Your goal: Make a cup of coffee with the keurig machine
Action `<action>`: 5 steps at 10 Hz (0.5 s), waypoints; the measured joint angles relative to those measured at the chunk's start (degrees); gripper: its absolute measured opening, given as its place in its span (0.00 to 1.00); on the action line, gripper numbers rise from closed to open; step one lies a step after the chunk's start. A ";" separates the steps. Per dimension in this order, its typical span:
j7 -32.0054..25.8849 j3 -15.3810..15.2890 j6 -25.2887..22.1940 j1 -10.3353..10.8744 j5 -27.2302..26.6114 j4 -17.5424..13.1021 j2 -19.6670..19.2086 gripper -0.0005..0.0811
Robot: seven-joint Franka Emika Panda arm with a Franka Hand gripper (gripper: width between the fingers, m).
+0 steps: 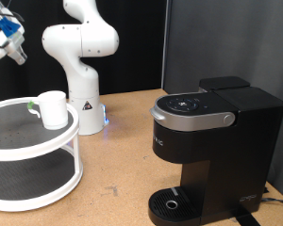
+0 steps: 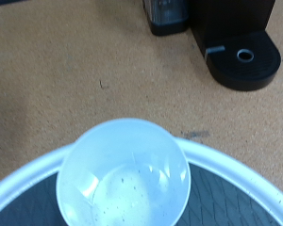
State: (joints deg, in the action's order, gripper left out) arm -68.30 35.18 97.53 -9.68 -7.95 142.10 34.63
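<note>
The white cup (image 1: 52, 108) stands upright on the top tier of a white round two-tier shelf (image 1: 14, 151) at the exterior view's left. In the wrist view the cup (image 2: 125, 174) is seen from above, empty. The black keurig machine (image 1: 212, 141) stands at the exterior view's right with its lid shut and its silver-grey handle (image 1: 191, 118) down. Its round drip tray (image 1: 170, 202) is bare and also shows in the wrist view (image 2: 243, 58). The gripper (image 1: 5, 40) hangs high at the exterior view's top left, above the shelf and well apart from the cup. Its fingers do not show in the wrist view.
The white robot base (image 1: 83, 113) stands behind the shelf, with a small blue light beside it. The wooden table (image 1: 123, 160) stretches between shelf and machine. A black curtain closes off the back. A cable lies at the machine's right.
</note>
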 joint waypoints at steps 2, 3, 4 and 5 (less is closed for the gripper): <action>-0.67 0.38 3.32 -0.14 0.15 2.83 0.29 0.01; -1.35 0.73 4.81 -0.14 0.03 3.97 0.50 0.01; -2.18 1.17 5.65 -0.14 -0.01 4.91 0.76 0.14; -3.18 1.63 6.34 -0.15 0.08 5.85 0.96 0.14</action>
State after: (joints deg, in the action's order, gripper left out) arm -71.47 36.81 103.87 -9.83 -7.86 147.95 35.58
